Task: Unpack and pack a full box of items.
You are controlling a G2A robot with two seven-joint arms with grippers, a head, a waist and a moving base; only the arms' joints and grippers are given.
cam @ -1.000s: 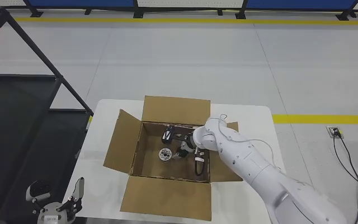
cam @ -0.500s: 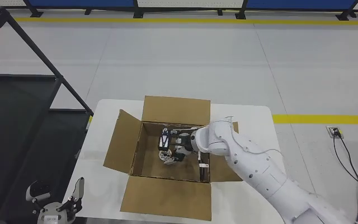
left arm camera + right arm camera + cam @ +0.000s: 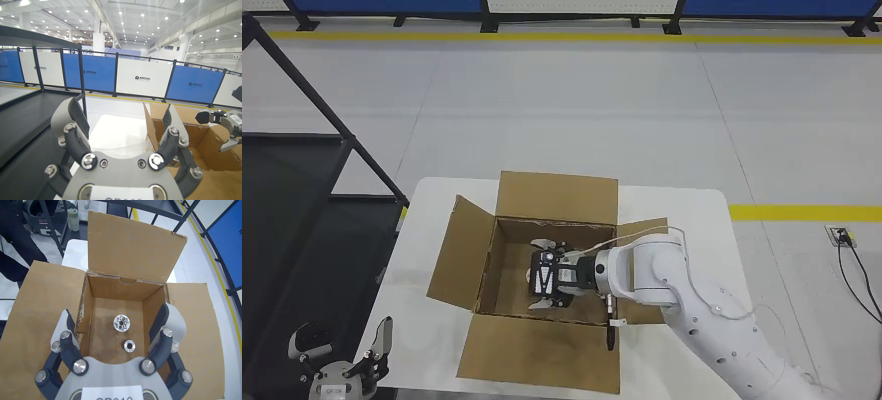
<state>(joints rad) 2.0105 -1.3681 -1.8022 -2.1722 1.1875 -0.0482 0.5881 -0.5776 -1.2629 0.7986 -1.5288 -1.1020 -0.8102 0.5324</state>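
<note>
Currently your right gripper (image 3: 116,311) hangs spread over the box (image 3: 117,291). Judge the metal hub (image 3: 121,323) inside heavy, rigid and slick; pinch its rim.

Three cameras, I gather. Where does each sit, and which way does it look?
Top view: above the arms, facing down on the table and the open box; the right arm stretches into the box.
Left wrist view: beside the table, facing level across it past a black shelf; the open left gripper is in front.
Right wrist view: above the box, facing down at a toothed metal disc and a metal ring inside; the open right gripper is in front.
Shared: all three show the box.
</note>
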